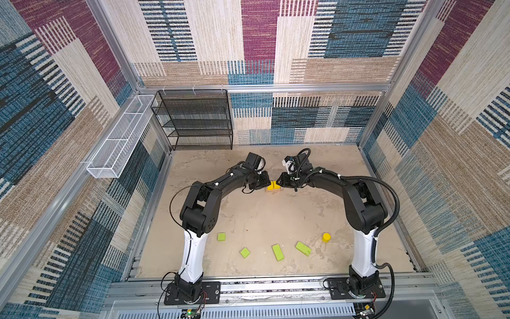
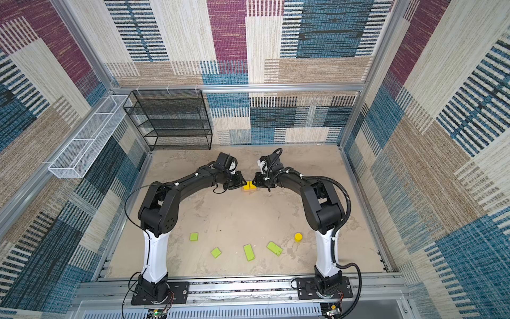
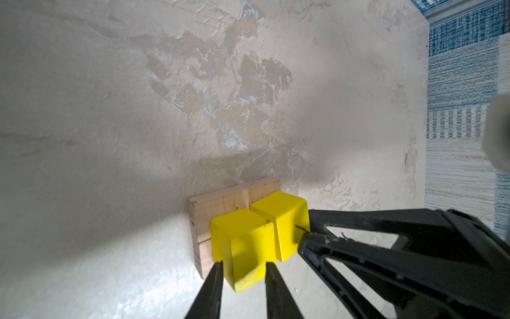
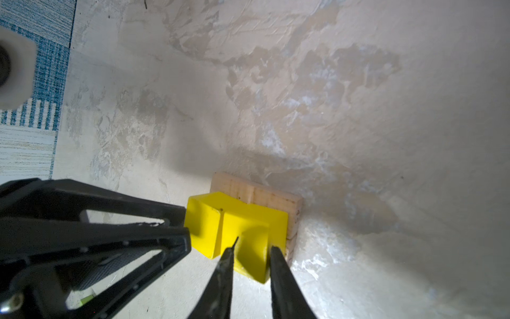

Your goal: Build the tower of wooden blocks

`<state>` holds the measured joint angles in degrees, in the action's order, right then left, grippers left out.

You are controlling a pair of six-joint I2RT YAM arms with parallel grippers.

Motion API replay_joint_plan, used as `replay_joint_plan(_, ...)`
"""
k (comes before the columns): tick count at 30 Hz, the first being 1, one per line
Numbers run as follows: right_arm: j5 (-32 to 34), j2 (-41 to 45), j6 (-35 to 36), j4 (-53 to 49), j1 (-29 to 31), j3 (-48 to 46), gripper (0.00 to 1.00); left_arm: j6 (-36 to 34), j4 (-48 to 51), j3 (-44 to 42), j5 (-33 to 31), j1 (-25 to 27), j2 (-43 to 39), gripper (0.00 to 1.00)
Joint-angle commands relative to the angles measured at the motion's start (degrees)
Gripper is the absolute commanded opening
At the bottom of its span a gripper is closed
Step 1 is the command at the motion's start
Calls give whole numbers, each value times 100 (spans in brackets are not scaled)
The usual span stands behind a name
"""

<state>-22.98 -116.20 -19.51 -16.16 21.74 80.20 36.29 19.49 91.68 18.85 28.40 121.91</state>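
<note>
Black mesh shelf, white wire basket, yellow cubes on tan bars

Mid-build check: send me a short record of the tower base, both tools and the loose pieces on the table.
base: two wooden bars lying flat, side by side on the table
second layer: left yellow cube and right yellow cube, side by side on the bars
left tool: shut on the left yellow cube
right tool: fingers either side of the right yellow cube; grip unclear
loose: four green pieces and an upright yellow cylinder, near the arm bases
not yet stacked: green pieces, cylinder
</note>
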Motion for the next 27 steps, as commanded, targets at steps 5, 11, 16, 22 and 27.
replay_joint_plan(5, -90, 58, -73, 115, -1, -5, 25, 104, -15, 61, 97, -2, 27, 29)
replay_joint_plan(11, -110, 63, -86, 110, -3, -1, 24, 106, -19, 95, 120, -2, 52, 26)
replay_joint_plan(16, -121, 66, -97, 123, -3, -31, 23, 113, -16, 117, 127, -7, 62, 24)
replay_joint_plan(22, -120, 74, -107, 127, -2, -49, 23, 106, 17, 138, 110, -6, 79, 24)
replay_joint_plan(27, -127, 68, -111, 131, -3, -53, 23, 87, 65, 157, 93, -5, 88, 28)
